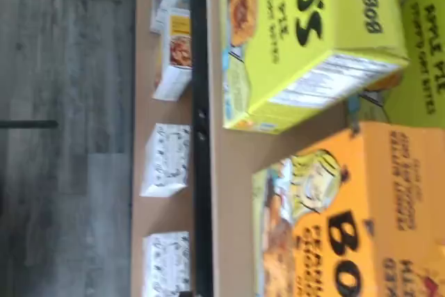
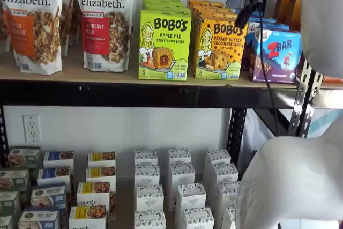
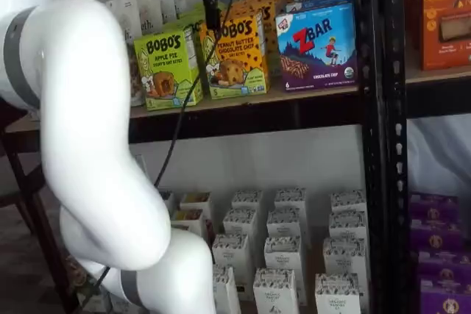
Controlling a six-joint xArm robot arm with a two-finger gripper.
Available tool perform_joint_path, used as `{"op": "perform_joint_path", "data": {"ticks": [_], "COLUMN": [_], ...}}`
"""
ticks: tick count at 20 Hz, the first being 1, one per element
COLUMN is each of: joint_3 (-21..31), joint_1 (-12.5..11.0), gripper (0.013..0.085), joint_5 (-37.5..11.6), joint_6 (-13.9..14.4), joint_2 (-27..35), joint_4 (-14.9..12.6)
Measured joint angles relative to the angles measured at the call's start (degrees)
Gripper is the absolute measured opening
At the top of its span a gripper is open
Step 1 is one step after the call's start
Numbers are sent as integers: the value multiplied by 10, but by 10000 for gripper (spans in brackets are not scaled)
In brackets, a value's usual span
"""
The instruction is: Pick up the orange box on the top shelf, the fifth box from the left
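The orange box (image 2: 220,49) stands upright on the top shelf (image 2: 80,72), with more of the same behind it. It also shows in a shelf view (image 3: 237,53) and fills the near part of the wrist view (image 1: 348,220). The gripper (image 2: 239,24) hangs in front of the orange box's upper right corner, apart from it. In a shelf view the gripper (image 3: 213,26) shows as a single black finger over the box's left edge. No gap between fingers shows, so I cannot tell its state. It holds nothing visible.
A lime-green Apple Pie box (image 2: 163,44) stands just left of the orange box, and a blue ZBar box (image 2: 276,54) just right. Granola bags (image 2: 104,20) stand further left. Small white boxes (image 2: 177,186) fill the lower shelf. The white arm (image 3: 81,123) crosses the foreground.
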Motion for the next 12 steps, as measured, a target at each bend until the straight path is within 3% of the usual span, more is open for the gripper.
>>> {"op": "perform_joint_path", "data": {"ticks": [12], "joint_3": [-57], "joint_1": [10], "gripper": [850], "joint_5": [-28], "joint_6": [-10], "joint_2": [64], "joint_4": [-59]}}
